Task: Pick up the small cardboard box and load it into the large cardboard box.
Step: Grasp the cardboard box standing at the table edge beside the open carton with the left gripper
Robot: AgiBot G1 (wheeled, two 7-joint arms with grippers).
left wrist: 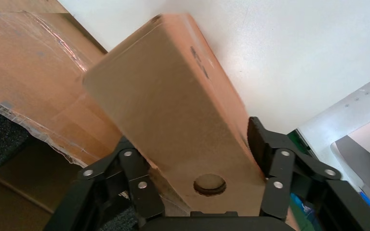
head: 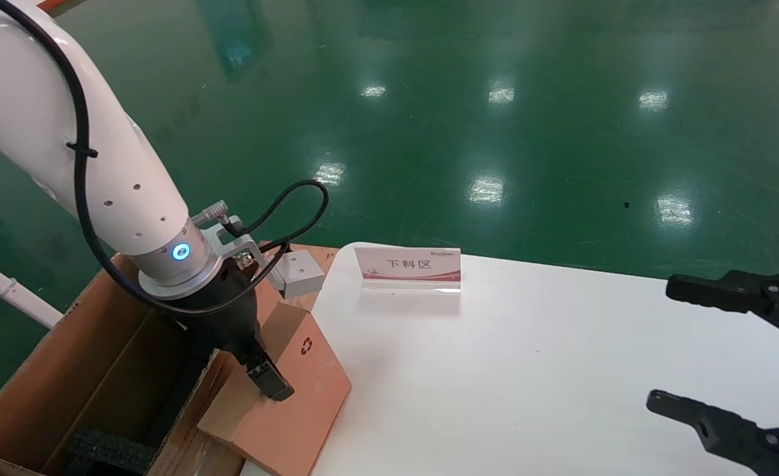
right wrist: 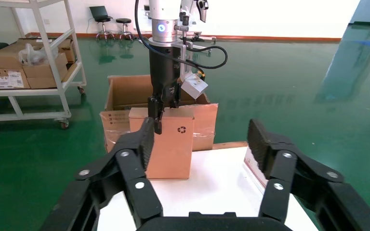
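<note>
About to grip the small cardboard box (head: pixel 293 390), my left gripper (head: pixel 267 380) has its fingers open around the carton's upper edge, one finger (left wrist: pixel 265 159) beside each broad face. I read the carton as upright, its recycling symbol facing outward. Relative to the large cardboard box (head: pixel 92 370), the small carton sits at that box's rim on the side nearest the white table (head: pixel 528 370), overlapping both the table's edge and the big box's near wall. In the right wrist view the small carton stands in front of the large cardboard box, with its lower edge at the table edge; I cannot tell whether it touches the table. Black foam padding (head: pixel 108 449) lies inside the large cardboard box, and glossy clear tape (left wrist: pixel 33 127) covers one flap. A white-and-pink sign stand (head: pixel 408 266) is on the table, beyond the large cardboard box and apart from it. My right gripper (head: pixel 713 350) is parked above the table, well away from the large cardboard box, its fingers spread wide with nothing between them.
</note>
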